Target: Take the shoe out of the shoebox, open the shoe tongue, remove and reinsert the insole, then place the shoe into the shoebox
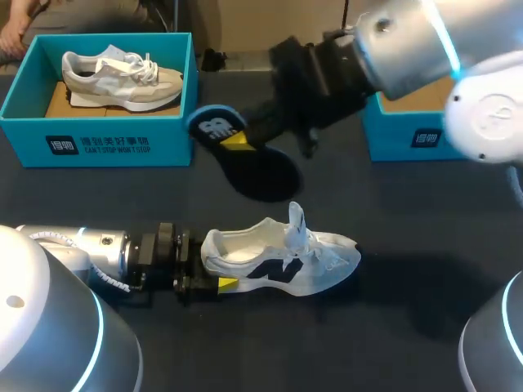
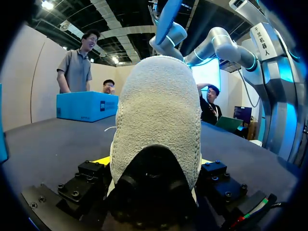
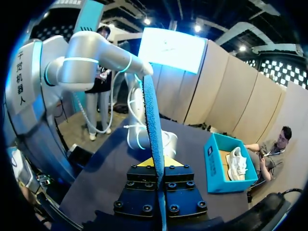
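- My left fingers (image 1: 222, 282) are clenched on the heel of the shoe (image 1: 282, 261), one on each side; the left wrist view shows the pale heel filling the gap between the two yellow tips.
- The shoe is white with a dark side mark. It lies on the dark surface (image 1: 392, 327), outside the shoebox, with its heel toward my left arm and its toe pointing to my right.
- Its tongue stands up out of the opening, and the pale inside of the shoe shows behind it.
- My right fingers (image 1: 235, 140) are grasping the insole (image 1: 260, 171) near its blue heel end, the yellow tips pressed close on its two faces.
- The insole is out of the shoe, dark along most of its length. It is tilted between the shoebox and the shoe, and I cannot tell whether its far end touches the surface.
- In the right wrist view the insole (image 3: 151, 120) rises edge-on from between my fingers.
- The teal shoebox (image 1: 98, 143) sits open at the far left of the surface, with a second shoe (image 1: 122, 82), pale, lying inside it.
- Another teal box (image 1: 409, 135) stands at the far right, partly hidden behind my right arm.
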